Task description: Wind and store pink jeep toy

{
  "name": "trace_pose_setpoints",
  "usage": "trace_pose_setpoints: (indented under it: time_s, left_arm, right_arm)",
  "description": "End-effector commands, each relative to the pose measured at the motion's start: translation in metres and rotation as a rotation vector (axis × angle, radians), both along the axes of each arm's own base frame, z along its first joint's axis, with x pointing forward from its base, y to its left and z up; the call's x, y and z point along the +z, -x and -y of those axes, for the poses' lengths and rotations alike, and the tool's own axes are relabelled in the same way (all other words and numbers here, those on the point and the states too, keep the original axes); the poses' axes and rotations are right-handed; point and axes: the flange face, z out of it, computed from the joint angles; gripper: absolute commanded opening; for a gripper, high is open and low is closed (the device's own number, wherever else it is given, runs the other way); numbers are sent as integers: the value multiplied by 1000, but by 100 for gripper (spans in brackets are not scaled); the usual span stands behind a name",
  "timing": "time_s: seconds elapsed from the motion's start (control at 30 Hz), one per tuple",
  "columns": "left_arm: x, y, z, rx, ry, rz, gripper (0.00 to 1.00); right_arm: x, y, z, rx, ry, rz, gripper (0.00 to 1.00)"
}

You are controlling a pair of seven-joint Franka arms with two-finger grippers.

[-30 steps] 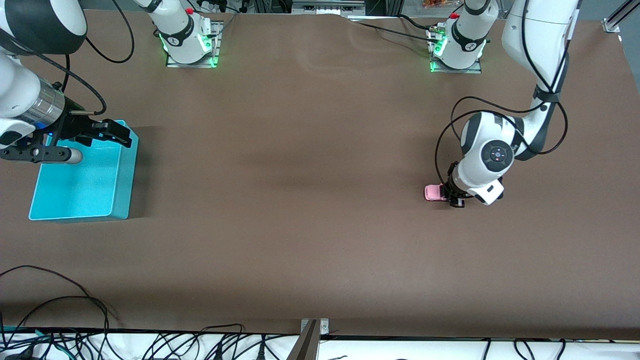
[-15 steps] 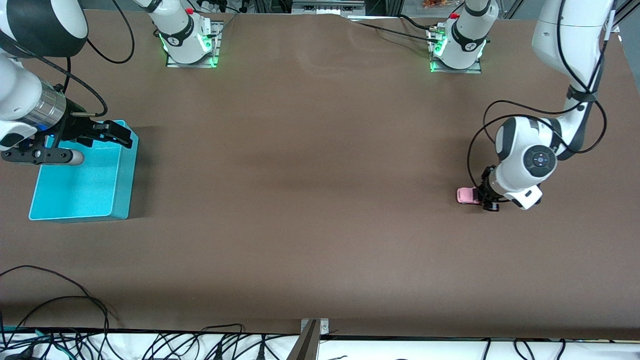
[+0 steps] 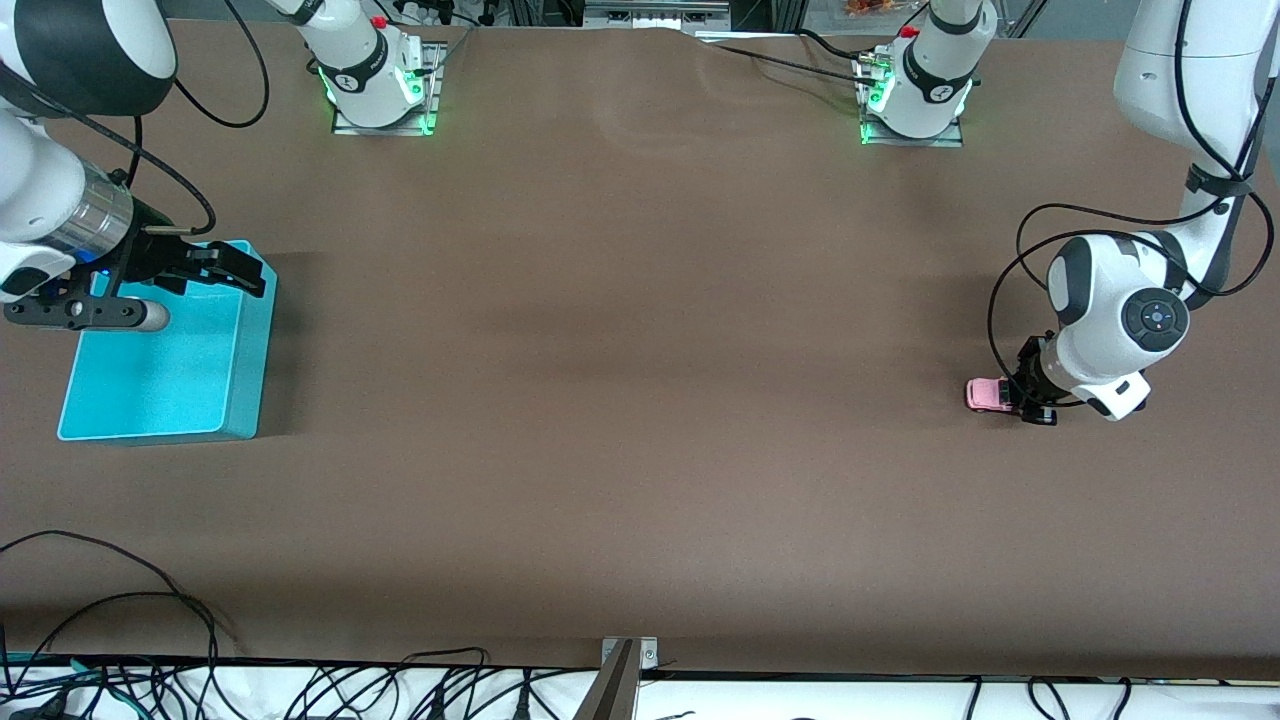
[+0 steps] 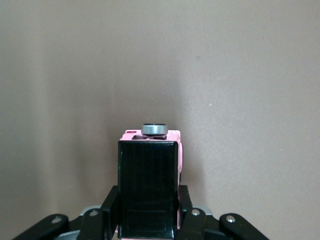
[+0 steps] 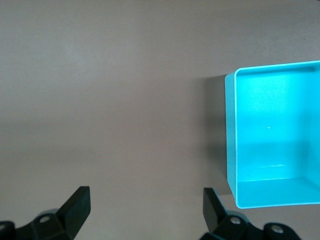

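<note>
Left arm drags the pink jeep toy along the bench toward its own end.

Over the last second the left pincer [image 3: 1030,398], clamped on the pink jeep toy [image 3: 985,393], has slid steadily across the brown bench [image 3: 640,420] toward the left arm's end, carrying the toy with it. The toy has kept about the same nearness to the front camera throughout, its pink nose still pointing toward the right arm's end. The left arm's white elbow and forearm have swung outward with the move, and its looping black cable has shifted along with them.
</note>
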Motion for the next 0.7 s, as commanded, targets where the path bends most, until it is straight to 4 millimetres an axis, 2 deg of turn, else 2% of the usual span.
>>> trace_pose_setpoints:
  time_s: [0.0, 0.03, 0.1, 0.13, 0.33, 0.43, 0.67]
  left_arm:
    - [-24, 7, -7, -25, -12, -39, 56]
    - [-23, 6, -8, -26, -14, -38, 73]
    - [-21, 4, -9, -26, -15, -33, 97]
    - [-17, 2, -10, -28, -17, -26, 100]
    - [27, -12, -21, -60, -28, -61, 100]
    - [59, -13, -29, -69, -26, -95, 100]
    - [127, -12, -27, -153, -18, -109, 100]
  right_arm:
    - [6, -3, 0, 5, 6, 1, 100]
    - [6, -3, 0, 4, 7, 1, 100]
    - [6, -3, 0, 2, 7, 1, 100]
    - [6, -3, 0, 2, 7, 1, 100]
    - [6, -3, 1, 4, 5, 1, 100]
    - [6, -3, 0, 2, 7, 1, 100]
    - [6, -3, 0, 4, 7, 1, 100]
